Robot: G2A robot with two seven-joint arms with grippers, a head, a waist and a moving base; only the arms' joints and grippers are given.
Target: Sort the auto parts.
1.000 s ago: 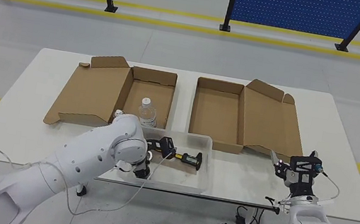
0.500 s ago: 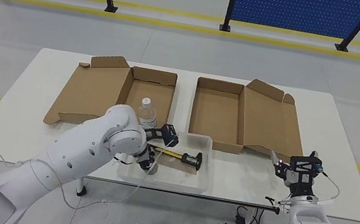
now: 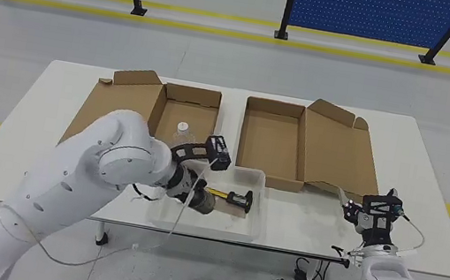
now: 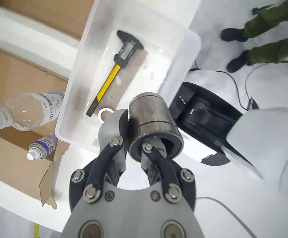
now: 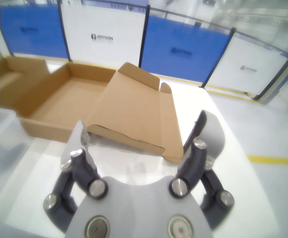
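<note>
My left gripper [image 4: 137,133] is shut on a steel cylindrical bearing [image 4: 153,121], one finger outside it and one in its bore. It hangs over the front left of the clear plastic bin [image 3: 261,182], where the left gripper [image 3: 195,198] and the bearing [image 3: 200,203] show from above. In the bin lie a yellow and black caliper [image 4: 117,67] and a white washer [image 4: 104,112]. My right gripper [image 5: 141,126] stands open and holds nothing, high over the table's front right [image 3: 368,198].
The left cardboard box [image 3: 186,107] holds a clear bottle [image 4: 31,110] and a spray can [image 4: 42,148]. Beside it, the right cardboard box [image 3: 271,143] has a bare floor and its lid flap lies open towards the right gripper. The bin stands at the table's front edge.
The left arm has risen out of the bin's front left corner and turned its wrist, bringing the bearing up with it. The right arm has kept still.
</note>
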